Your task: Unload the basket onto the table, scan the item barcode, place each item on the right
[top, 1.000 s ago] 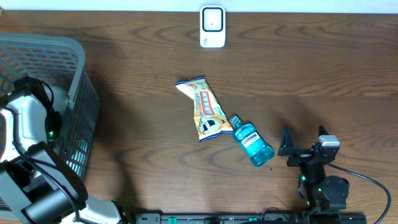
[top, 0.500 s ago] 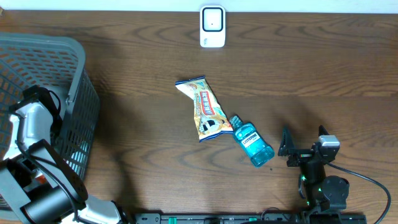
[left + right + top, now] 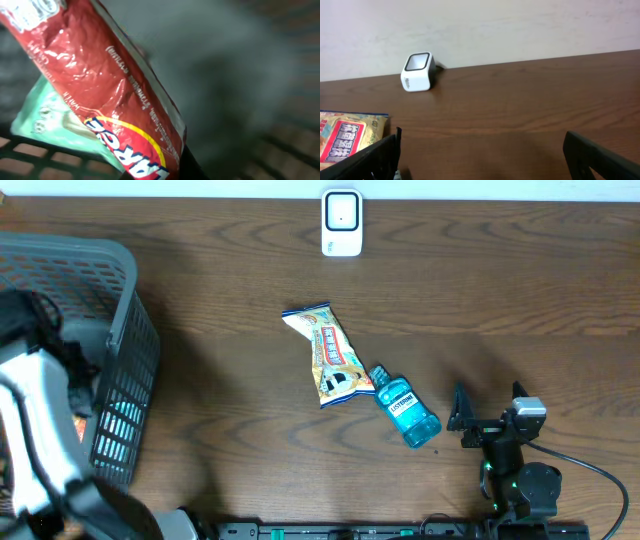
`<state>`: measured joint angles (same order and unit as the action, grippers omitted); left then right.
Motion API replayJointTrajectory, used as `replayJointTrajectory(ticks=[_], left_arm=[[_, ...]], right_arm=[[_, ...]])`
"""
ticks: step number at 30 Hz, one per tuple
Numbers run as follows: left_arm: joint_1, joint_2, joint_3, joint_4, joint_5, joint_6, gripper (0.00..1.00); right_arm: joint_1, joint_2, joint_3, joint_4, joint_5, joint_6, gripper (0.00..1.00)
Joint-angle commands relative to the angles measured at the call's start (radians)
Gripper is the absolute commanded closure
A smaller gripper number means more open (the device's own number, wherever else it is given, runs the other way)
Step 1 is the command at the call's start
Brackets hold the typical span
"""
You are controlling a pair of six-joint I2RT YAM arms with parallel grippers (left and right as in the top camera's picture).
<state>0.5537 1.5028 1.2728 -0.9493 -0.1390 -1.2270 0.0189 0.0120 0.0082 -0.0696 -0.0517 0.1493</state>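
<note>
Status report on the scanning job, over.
Left gripper shut on glossy red snack packet in grey plastic basket. Right gripper open, low over wooden table. White barcode scanner at far edge, nothing in front of it.

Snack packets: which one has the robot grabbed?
The shiny red packet, pinched in the left gripper at the basket. The cream packet lies free on the table; the green packet lies loose behind the red.
</note>
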Motion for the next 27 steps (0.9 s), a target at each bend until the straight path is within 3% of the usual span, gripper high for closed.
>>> replayJointTrajectory(ticks=[1, 7, 14, 17, 27], left_arm=[[0.002, -0.132, 0.057, 0.001, -0.01, 0.056, 0.93], [0.002, -0.357, 0.061, 0.118, 0.111, 0.131, 0.93], [-0.087, -0.539, 0.061, 0.406, 0.536, 0.399, 0.93], [-0.201, -0.566, 0.061, 0.466, 0.626, 0.489, 0.92], [-0.763, -0.412, 0.059, 0.461, 0.624, 0.877, 0.93]], right_arm=[[-0.001, -0.004, -0.003, -0.002, 0.005, 0.006, 0.01], [-0.001, -0.004, -0.003, -0.002, 0.005, 0.006, 0.01], [-0.001, -0.004, -0.003, -0.002, 0.005, 0.006, 0.01], [-0.001, -0.004, -0.003, -0.002, 0.005, 0.006, 0.01], [-0.001, -0.004, -0.003, -0.002, 0.005, 0.006, 0.01]])
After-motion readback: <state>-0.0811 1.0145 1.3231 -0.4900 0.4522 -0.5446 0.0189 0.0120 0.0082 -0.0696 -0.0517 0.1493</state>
